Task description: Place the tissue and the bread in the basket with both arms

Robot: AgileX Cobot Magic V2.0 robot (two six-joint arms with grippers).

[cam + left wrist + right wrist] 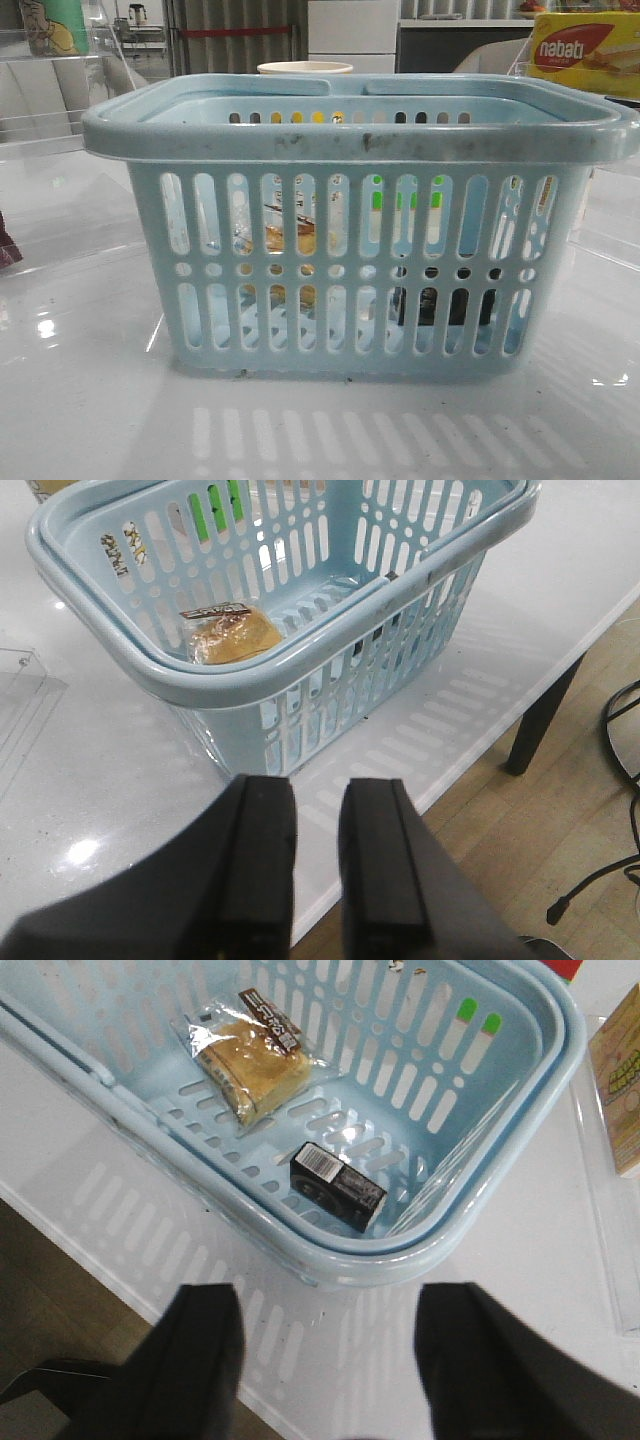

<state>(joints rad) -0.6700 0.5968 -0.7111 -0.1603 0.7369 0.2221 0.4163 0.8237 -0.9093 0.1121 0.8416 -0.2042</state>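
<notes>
The light-blue basket (360,135) fills the middle of the front view. The bread (250,1055), golden-brown in a clear wrapper, lies flat on the basket floor and shows through the slots (290,240). The tissue (337,1187), a small black pack, lies on the floor near a corner and appears as a dark shape behind the slots (435,305). My left gripper (318,790) hovers outside the basket (250,680) over the table's edge, jaws narrowly apart, with nothing between them. My right gripper (330,1305) is wide open and empty, just outside the basket rim (420,1255). Neither gripper appears in the front view.
A cream paper cup (305,68) stands behind the basket. A yellow-and-red nabati box (585,50) sits at the back right. A clear acrylic tray (20,690) lies beside the basket. The table edge (560,650) drops to a wooden floor with cables (615,780).
</notes>
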